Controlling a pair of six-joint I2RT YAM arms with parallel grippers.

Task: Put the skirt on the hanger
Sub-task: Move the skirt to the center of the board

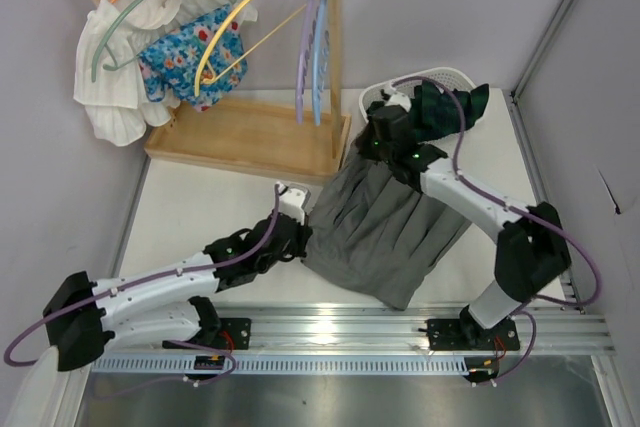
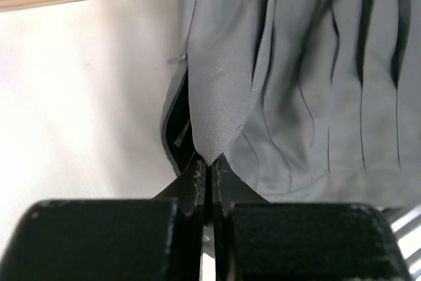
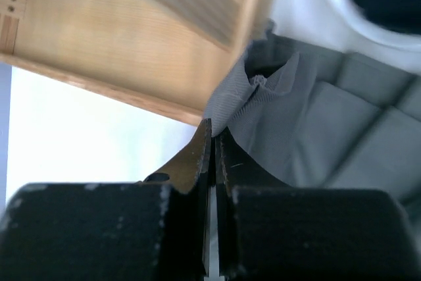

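A grey pleated skirt (image 1: 385, 227) hangs in folds over the white table between the two arms. My left gripper (image 1: 300, 237) is shut on the skirt's left edge; in the left wrist view a fold of the skirt (image 2: 316, 83) is pinched in that gripper (image 2: 209, 166). My right gripper (image 1: 375, 152) is shut on the skirt's far corner beside the rack's base. The right wrist view shows bunched skirt cloth (image 3: 329, 123) caught in the right gripper (image 3: 214, 129). A bare yellow hanger (image 1: 240, 17) and purple and blue hangers (image 1: 312, 47) hang on the wooden rack's rail.
The rack's wooden base (image 1: 245, 137) stands at the far left of the table, its corner (image 3: 131, 37) right by my right gripper. A white blouse (image 1: 120, 67) and a floral garment (image 1: 185, 57) hang there. A white basket (image 1: 440, 77) holds dark green cloth (image 1: 450, 107).
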